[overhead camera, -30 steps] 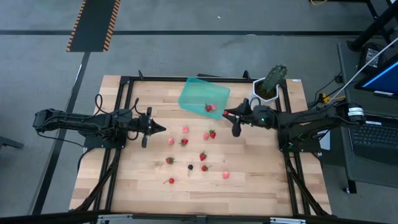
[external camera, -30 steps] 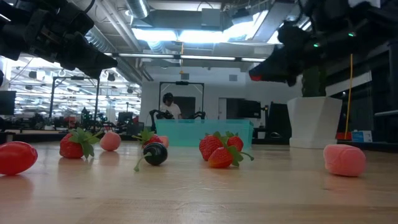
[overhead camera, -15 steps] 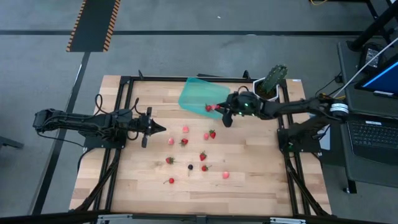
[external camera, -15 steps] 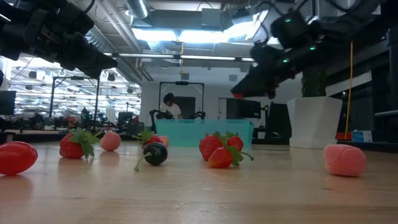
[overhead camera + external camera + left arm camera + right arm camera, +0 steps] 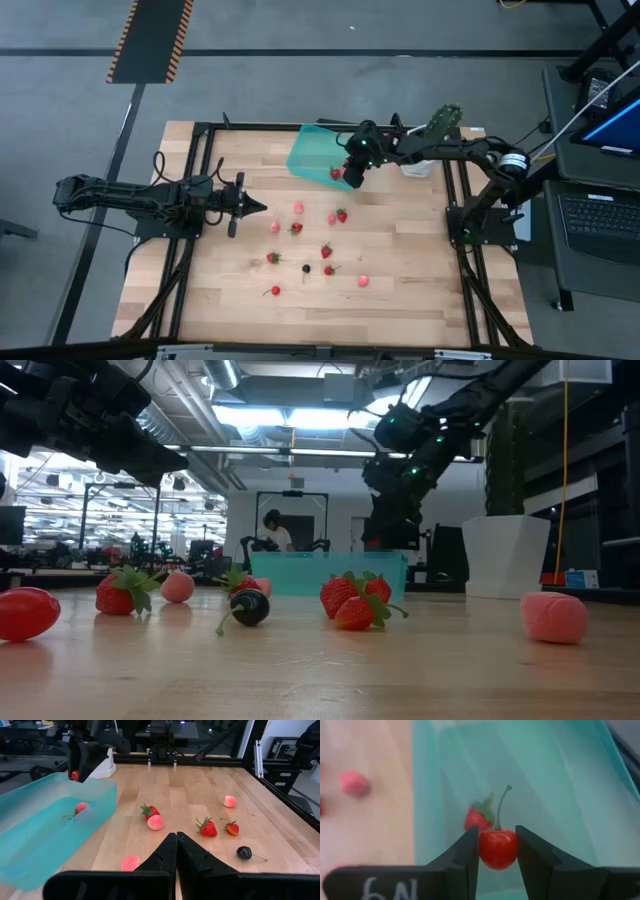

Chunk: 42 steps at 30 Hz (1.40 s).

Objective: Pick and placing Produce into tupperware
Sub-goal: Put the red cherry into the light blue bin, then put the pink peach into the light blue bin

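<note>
The tupperware (image 5: pixel 322 150), a translucent teal tray, lies at the table's far middle; a strawberry (image 5: pixel 477 818) lies in it. My right gripper (image 5: pixel 351 180) hangs over the tupperware's right corner, shut on a round red piece of Produce with a stem (image 5: pixel 497 848). Several more berries (image 5: pixel 297 228) and a dark one (image 5: pixel 306 268) lie scattered on the wood. My left gripper (image 5: pixel 259 207) waits shut at the table's left, touching nothing. My right gripper pinches the round red berry by its two sides (image 5: pixel 485 851) between its two fingers. The fingers (image 5: pixel 383 532) slant down from the table's right. The berry hangs clear above the tupperware floor, its green stem (image 5: pixel 502 805) pointing away past the fingertips.
A green plant in a white pot (image 5: pixel 428 146) stands at the far right corner, close behind my right arm. Bare wood lies along the table's near edge (image 5: pixel 320 315). In the low view a person (image 5: pixel 272 530) shows far back in the room.
My right gripper has swung toward the table's left and far edge, from beside the tupperware to over its right corner. It has tipped nose-down and sunk lower, carrying the red berry between its fingers.
</note>
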### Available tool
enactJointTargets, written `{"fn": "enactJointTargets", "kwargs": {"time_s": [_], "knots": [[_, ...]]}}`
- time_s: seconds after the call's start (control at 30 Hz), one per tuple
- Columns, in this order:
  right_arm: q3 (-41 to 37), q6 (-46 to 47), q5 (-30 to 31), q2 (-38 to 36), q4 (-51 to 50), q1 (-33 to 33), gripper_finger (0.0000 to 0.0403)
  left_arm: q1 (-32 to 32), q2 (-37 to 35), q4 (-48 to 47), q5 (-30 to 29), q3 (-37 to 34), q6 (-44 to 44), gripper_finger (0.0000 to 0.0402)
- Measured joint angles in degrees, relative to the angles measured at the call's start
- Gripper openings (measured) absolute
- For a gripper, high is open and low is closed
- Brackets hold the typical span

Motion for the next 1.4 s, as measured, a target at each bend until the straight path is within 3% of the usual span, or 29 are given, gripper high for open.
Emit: {"fn": "enactJointTargets", "kwargs": {"time_s": [0.13, 0.53, 1.0, 1.23, 1.4], "knots": [[3.0, -1.0, -0.3, 2.9, -5.7, -0.9, 0.0109, 0.0, 0.0, 0.0, 0.0, 0.0, 0.0, 0.0000], [6.4, -3.0, -3.9, 8.4, -8.0, -1.0, 0.0109, 0.0, 0.0, 0.0, 0.0, 0.0, 0.0, 0.0000], [6.5, -2.6, -5.0, 9.7, -9.7, -1.0, 0.0109, 0.0, 0.0, 0.0, 0.0, 0.0, 0.0, 0.0000], [6.5, -1.6, -5.0, 9.7, -9.6, -1.0, 0.0183, 0.0, 0.0, 0.0, 0.0, 0.0, 0.0, 0.0000], [6.5, -1.6, -4.9, 9.7, -9.5, -1.0, 0.0186, 0.0, 0.0, 0.0, 0.0, 0.0, 0.0, 0.0000]]}}
